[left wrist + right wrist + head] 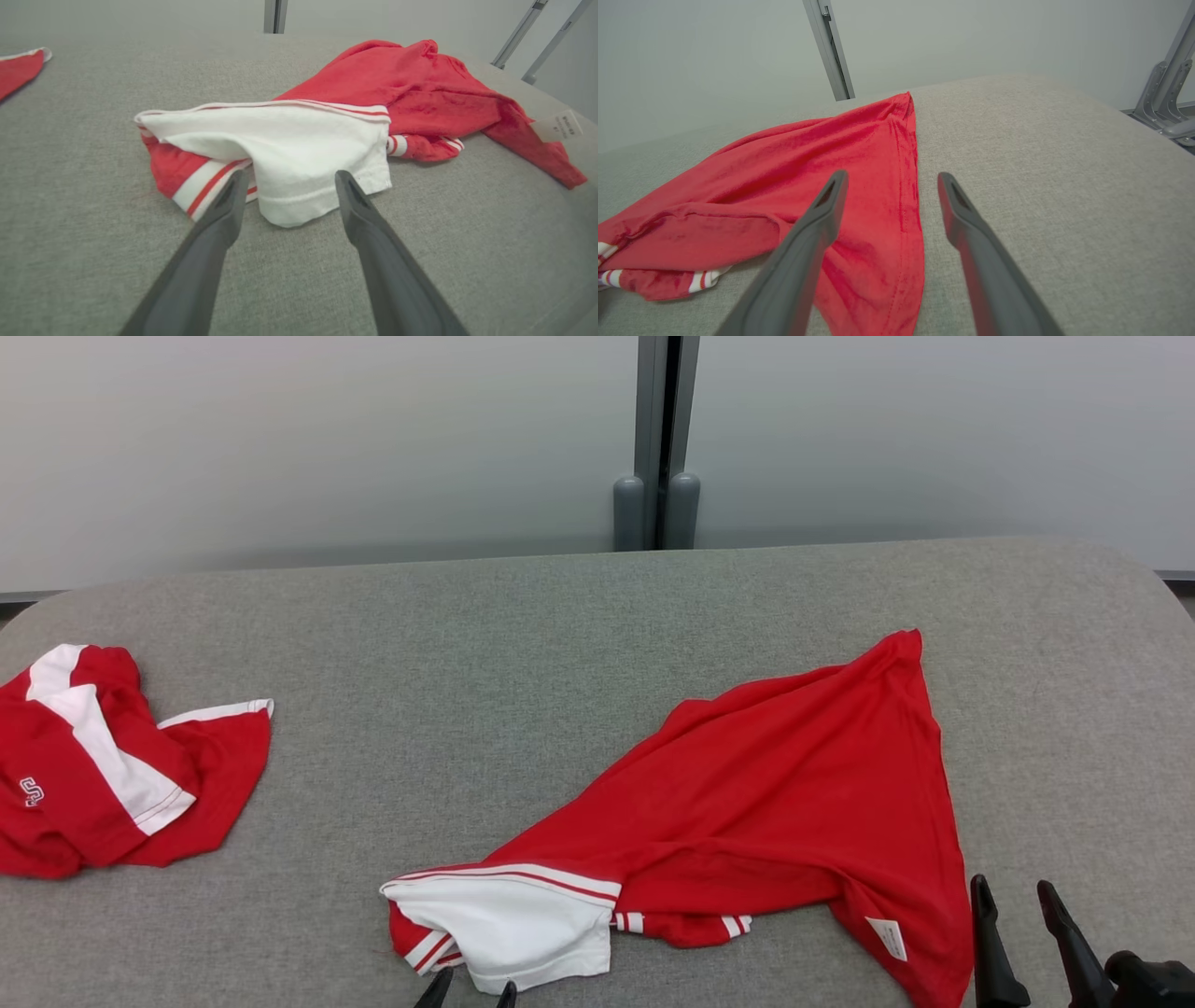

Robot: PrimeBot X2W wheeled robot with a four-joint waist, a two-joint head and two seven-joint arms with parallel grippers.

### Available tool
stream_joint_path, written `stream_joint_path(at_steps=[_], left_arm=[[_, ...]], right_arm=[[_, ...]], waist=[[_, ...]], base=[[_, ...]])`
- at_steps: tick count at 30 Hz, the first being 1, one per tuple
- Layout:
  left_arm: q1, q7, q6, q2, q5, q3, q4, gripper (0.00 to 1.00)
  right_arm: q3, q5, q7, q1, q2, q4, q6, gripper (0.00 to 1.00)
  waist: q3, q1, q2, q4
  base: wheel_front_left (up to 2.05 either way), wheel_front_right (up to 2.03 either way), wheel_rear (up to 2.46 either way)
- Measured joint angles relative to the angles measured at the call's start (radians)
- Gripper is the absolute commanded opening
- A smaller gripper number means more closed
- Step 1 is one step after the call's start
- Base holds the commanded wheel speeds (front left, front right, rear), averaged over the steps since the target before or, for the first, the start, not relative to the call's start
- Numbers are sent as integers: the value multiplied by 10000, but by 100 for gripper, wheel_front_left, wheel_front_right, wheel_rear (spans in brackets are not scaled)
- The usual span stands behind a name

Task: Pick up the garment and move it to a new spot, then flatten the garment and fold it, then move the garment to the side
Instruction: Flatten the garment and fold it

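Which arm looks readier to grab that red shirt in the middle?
Probably the left. The left gripper is open, and the white part of the red shirt lies between its fingertips. The right gripper, also open, sits just beside the red hem, so it looks nearly as ready.

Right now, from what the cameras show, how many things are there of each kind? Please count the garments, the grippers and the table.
Red and white garments: 2 (crumpled garment at the left, spread garment in the middle)
Grippers: 2 (left gripper, right gripper, both open, holding nothing)
Grey table: 1
Total: 5
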Motion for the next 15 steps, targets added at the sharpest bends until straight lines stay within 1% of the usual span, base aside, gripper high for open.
stream_joint_path(at_steps=[10,14,15], left_arm=[[-816,0,0,-293,-382,-270,1287,100],[-1310,-2,0,-447,-510,-222,1755,100],[-1437,-2,0,-483,-529,-234,1843,56]], right_arm=[[157,-58,0,-43,0,84,0,100],[196,-59,0,-129,-4,104,0,100],[215,-58,0,-132,-4,105,0,100]], waist=[[111,1,0,-188],[194,1,0,-304],[211,1,0,-330]], base=[[0,0,0],[0,0,0],[0,0,0]])
